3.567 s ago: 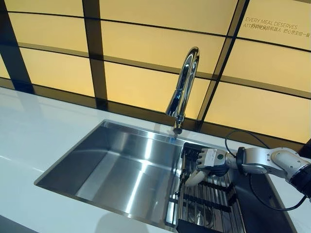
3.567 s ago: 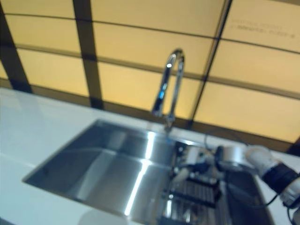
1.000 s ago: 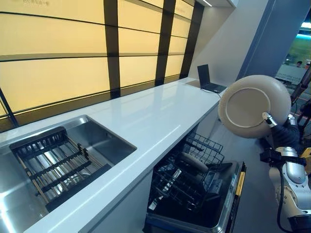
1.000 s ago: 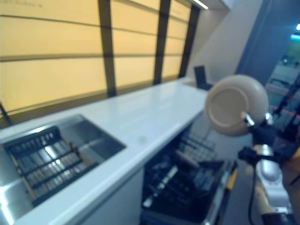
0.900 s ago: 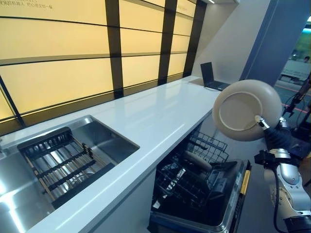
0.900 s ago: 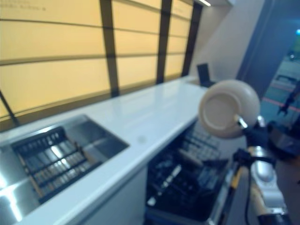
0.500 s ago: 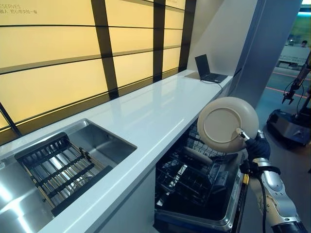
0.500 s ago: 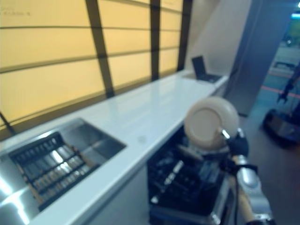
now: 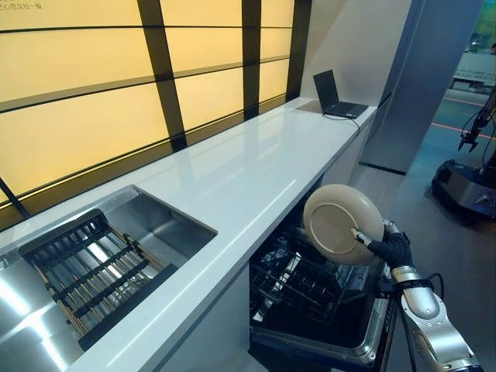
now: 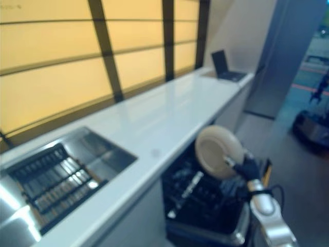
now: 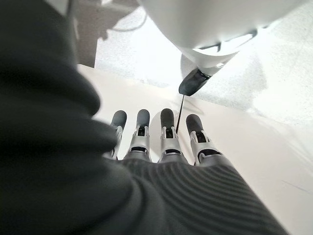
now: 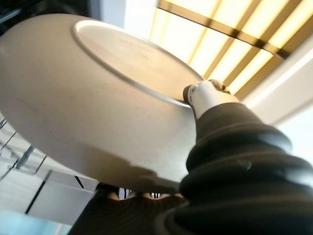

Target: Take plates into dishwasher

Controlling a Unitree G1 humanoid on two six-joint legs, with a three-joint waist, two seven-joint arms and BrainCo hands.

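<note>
Now right hand (image 9: 390, 249) grips plate (image 9: 339, 222).

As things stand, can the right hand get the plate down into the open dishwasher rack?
Probably yes: the right hand holds the plate just above the pulled-out rack, with nothing visible between them.

Matt cream plate (image 9: 341, 223), glossy white counter (image 9: 232, 182), brushed steel sink (image 9: 155, 225).
</note>
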